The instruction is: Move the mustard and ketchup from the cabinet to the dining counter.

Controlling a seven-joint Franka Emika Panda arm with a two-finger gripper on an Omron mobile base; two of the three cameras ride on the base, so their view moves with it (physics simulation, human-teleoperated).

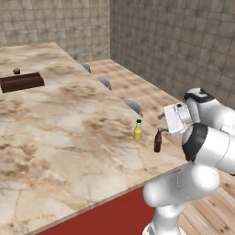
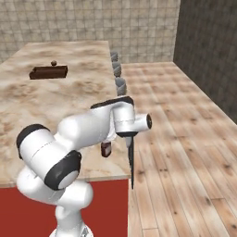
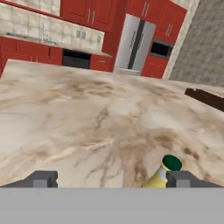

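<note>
Two condiment bottles stand upright near the corner of the dining counter (image 1: 69, 133), w/ the robot arm hovering beside them. The mustard (image 1: 137, 131), yellow w/ a green cap, sits on the marbled stone a little in from the edge. The ketchup (image 1: 158, 140), dark red-brown w/ a black cap, stands just beside it, closer to the counter's edge and right next to the white hand. In the right base view the ketchup (image 2: 106, 149) shows below the forearm, partly hidden by it, at the counter's near corner above the red base.

The gripper (image 3: 111, 179) has its fingers spread wide apart in the hand view, w/ nothing pinched between them; the dark fingertips (image 3: 41, 178) rise at the bottom left and right. The mustard (image 3: 162, 173) pokes up just inside the right-hand tip, green cap topmost; whether it touches the finger can't be told. In the left base view the hand sits level w/ the ketchup's neck, and contact there can't be told either.

Farther along the counter lies a dark brown tray (image 1: 21, 82) w/ a small round dark item (image 1: 16, 70) just behind it. Grey stool backs (image 1: 134, 106) line the counter's right side. Beyond the stone top, the hand view takes in red cabinets (image 3: 89, 13), a steel fridge (image 3: 134, 43) and a black oven (image 3: 76, 59).
</note>
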